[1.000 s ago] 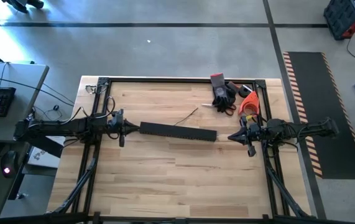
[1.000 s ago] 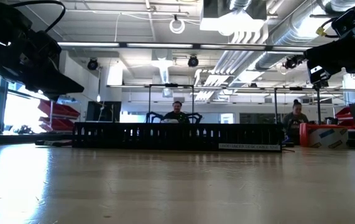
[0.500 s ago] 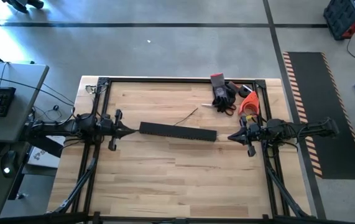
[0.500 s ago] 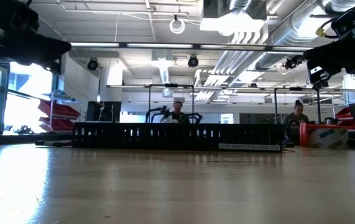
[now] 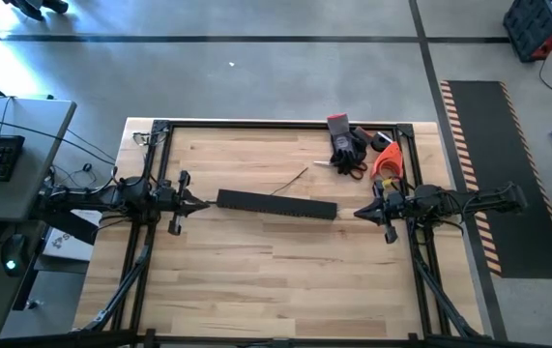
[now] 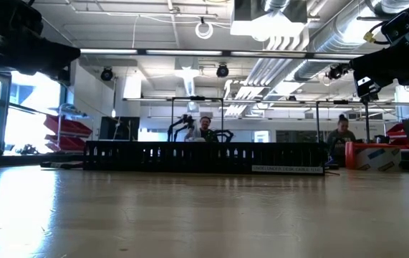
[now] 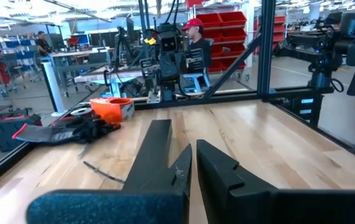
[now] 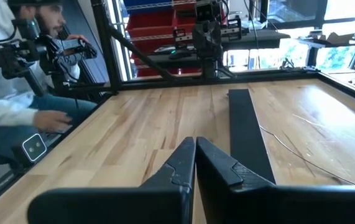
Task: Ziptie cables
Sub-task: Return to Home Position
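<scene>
A thin cable [image 5: 292,180] lies loose on the wood just beyond the long black slotted bar [image 5: 276,204]. It also shows in the right wrist view as fine strands [image 8: 289,148]. The bar lies flat across the table's middle. My left gripper [image 5: 201,204] hovers shut a short way off the bar's left end, its fingers [image 7: 194,155] pointing along the bar [image 7: 152,155]. My right gripper [image 5: 357,213] hovers shut off the bar's right end, facing it [image 8: 245,130]. Neither touches anything.
Dark gloves, a red-handled tool and an orange tape roll [image 5: 358,150] are piled at the table's far right corner. Black frame rails [image 5: 159,130] run around the table. A person [image 8: 15,74] sits beyond the table's near edge. Bare wood lies near the bar.
My left gripper has drawn back from the bar's left end toward the table's left edge and risen, turning about its wrist; it has kept still for the last half second. The bar and cable have stayed in place.
</scene>
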{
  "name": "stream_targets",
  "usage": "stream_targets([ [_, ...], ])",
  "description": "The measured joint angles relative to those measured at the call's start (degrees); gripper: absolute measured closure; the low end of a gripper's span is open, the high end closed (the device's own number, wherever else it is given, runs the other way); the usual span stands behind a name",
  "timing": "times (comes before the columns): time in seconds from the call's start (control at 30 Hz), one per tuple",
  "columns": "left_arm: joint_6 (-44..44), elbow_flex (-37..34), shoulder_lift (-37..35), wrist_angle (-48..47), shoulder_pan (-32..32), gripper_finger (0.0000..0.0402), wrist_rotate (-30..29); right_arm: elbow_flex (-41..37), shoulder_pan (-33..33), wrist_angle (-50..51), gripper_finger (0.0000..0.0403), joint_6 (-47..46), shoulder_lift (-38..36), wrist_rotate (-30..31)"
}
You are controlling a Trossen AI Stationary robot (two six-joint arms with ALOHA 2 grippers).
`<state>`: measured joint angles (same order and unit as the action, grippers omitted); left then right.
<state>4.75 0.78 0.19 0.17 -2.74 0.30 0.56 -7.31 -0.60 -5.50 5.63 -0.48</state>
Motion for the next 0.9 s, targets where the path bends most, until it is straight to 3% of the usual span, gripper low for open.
stream_targets([
  [0.77, 0.0, 0.0, 0.7, 0.1, 0.1, 0.0401, -0.1, 0.0, 0.0, 0.0, 0.0403, 0.0, 0.0, 0.1],
  [0.9, -0.1, 0.0, 4.7, 0.7, -5.8, 0.0402, -4.4, 0.0, 0.0, 0.0, 0.0403, 0.0, 0.0, 0.1],
])
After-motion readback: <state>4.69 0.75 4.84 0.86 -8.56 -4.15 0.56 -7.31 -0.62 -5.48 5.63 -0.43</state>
